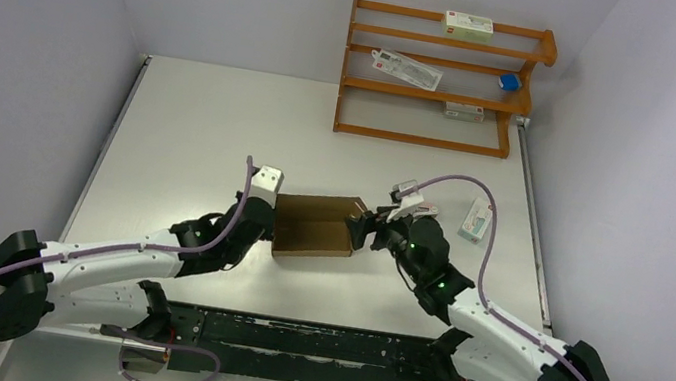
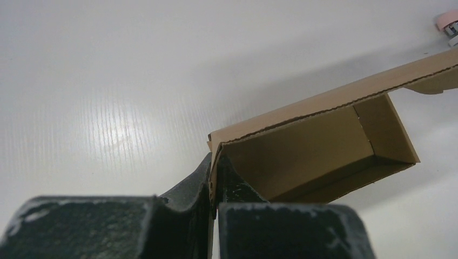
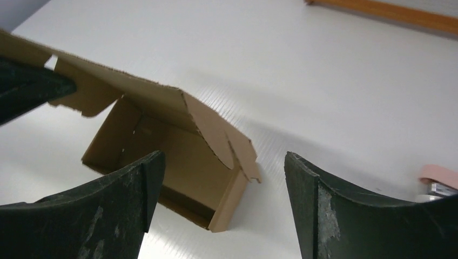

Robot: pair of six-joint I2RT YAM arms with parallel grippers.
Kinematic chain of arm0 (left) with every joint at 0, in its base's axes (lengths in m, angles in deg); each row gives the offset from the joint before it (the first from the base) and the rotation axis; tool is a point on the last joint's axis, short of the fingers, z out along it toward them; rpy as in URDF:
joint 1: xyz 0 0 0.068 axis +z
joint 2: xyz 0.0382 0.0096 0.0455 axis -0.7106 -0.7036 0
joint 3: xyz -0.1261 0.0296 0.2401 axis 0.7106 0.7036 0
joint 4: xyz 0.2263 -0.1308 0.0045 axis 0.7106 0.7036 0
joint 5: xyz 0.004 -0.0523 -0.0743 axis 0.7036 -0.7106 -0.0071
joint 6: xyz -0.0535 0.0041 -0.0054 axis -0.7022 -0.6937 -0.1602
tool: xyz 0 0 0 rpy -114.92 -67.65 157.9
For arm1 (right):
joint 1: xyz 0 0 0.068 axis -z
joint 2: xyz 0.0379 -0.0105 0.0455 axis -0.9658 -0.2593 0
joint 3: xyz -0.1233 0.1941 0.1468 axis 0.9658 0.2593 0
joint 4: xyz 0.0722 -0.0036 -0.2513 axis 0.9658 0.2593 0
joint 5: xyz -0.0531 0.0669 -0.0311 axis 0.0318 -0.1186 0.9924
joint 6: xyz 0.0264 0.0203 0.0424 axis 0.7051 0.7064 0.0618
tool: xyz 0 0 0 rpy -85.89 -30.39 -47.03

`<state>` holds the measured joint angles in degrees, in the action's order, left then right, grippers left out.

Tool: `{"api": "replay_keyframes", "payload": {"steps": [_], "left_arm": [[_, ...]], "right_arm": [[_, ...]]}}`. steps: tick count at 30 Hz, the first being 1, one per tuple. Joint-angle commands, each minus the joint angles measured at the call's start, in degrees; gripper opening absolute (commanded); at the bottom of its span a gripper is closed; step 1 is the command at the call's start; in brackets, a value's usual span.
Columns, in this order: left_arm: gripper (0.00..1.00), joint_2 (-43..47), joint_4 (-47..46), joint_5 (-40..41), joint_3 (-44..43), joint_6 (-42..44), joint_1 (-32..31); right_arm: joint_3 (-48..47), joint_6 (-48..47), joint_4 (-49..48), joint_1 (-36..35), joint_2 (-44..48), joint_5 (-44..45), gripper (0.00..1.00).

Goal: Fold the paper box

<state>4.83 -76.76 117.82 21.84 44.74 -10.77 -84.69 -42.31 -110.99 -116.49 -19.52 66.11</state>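
The paper box [image 1: 314, 225] is a brown cardboard carton, partly formed, lying mid-table between the two arms. My left gripper [image 1: 272, 213] is shut on its left wall. In the left wrist view the thin cardboard edge of the paper box [image 2: 324, 140] is pinched between the left gripper's [image 2: 215, 186] two black fingers. The box's open inside faces that camera. My right gripper [image 1: 363, 230] is open at the box's right end. In the right wrist view the box [image 3: 178, 162] lies just beyond the right gripper [image 3: 222, 162], lid flap raised and a side tab [image 3: 244, 156] sticking out; nothing sits between the fingers.
A wooden shelf rack [image 1: 437, 79] stands at the back right, with small white cartons and a blue item on it. Another small white carton [image 1: 477, 218] lies on the table right of the right gripper. White walls close in on both sides.
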Motion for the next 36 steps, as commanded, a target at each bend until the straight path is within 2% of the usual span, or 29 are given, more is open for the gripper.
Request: {"api": "replay_keyframes", "payload": {"steps": [1,8,12,14,24,36], "left_arm": [[0.06,-1.0,1.3,0.8,-3.5,2.3,-0.3],[0.06,-2.2,1.2,-0.2,-4.5,1.9,-0.3],[0.07,-3.9,0.5,-1.0,-5.1,1.0,-0.3],[0.07,-4.9,0.5,-1.2,-5.6,0.1,-0.2],[0.09,-5.7,-4.6,-2.6,-3.9,-4.5,-0.3],[0.15,-3.9,-10.7,-7.2,1.5,-11.0,-0.4]], "right_arm": [[-1.5,-3.5,-4.2,1.7,-4.2,-9.1,0.8],[-2.5,-3.2,-7.2,2.1,-9.8,-10.8,0.58],[-2.1,-1.1,-9.7,2.0,-10.6,-12.0,0.4],[-1.9,0.1,-10.4,1.8,-11.0,-11.6,0.34],[0.0,3.9,-14.0,-0.8,-14.3,-4.9,0.27],[3.3,4.4,-16.5,-5.2,-15.2,1.2,0.27]]}}
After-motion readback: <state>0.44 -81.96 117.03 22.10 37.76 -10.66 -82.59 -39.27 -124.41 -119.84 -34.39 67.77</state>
